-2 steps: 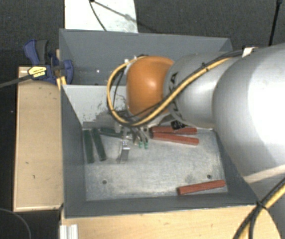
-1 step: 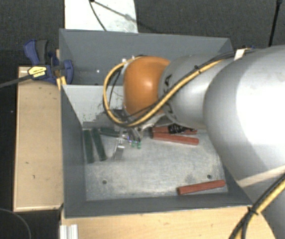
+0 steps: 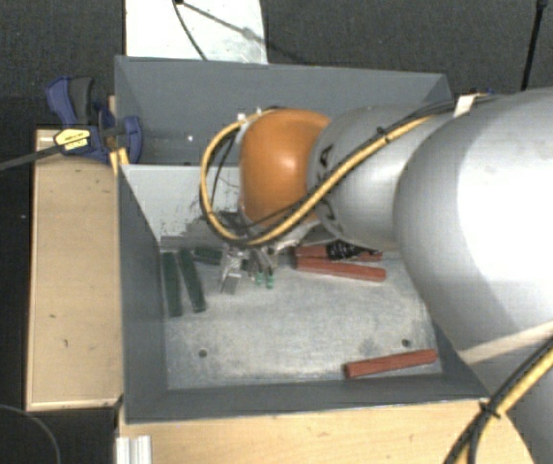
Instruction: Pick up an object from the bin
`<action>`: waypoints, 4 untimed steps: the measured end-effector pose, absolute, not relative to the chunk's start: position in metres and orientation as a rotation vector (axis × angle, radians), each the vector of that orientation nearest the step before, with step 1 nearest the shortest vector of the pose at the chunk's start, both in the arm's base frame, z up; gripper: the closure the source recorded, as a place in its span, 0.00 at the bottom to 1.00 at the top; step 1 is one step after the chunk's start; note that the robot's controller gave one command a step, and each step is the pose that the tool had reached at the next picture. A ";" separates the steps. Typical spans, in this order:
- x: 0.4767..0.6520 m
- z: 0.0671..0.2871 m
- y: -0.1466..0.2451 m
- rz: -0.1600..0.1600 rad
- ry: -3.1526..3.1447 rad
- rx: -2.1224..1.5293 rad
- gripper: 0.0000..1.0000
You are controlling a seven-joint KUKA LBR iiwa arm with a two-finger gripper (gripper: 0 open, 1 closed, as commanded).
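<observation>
My gripper (image 3: pixel 243 271) hangs low over the bin floor, left of the middle, under the arm's orange cover. Just to its left lie two dark green bars (image 3: pixel 182 282) side by side, running front to back, with a shorter green piece (image 3: pixel 201 255) at their far end. A small green bit (image 3: pixel 266 280) shows at the gripper's right side; I cannot tell whether it is held. A red-brown bar (image 3: pixel 342 269) lies just right of the gripper, partly under the arm.
A second red-brown bar (image 3: pixel 391 362) lies near the bin's front right corner. A small dark thing (image 3: pixel 354 251) sits behind the first red-brown bar. The large silver arm covers the bin's right side.
</observation>
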State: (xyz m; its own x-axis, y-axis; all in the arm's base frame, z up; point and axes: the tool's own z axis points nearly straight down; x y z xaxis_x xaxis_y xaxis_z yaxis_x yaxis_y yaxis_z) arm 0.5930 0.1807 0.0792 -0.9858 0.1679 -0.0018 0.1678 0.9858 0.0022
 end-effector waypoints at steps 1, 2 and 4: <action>0.589 0.096 0.205 0.006 3.114 0.377 1.00; 0.503 0.131 0.236 0.004 3.038 0.804 1.00; 0.478 0.090 0.182 -0.005 3.076 0.646 1.00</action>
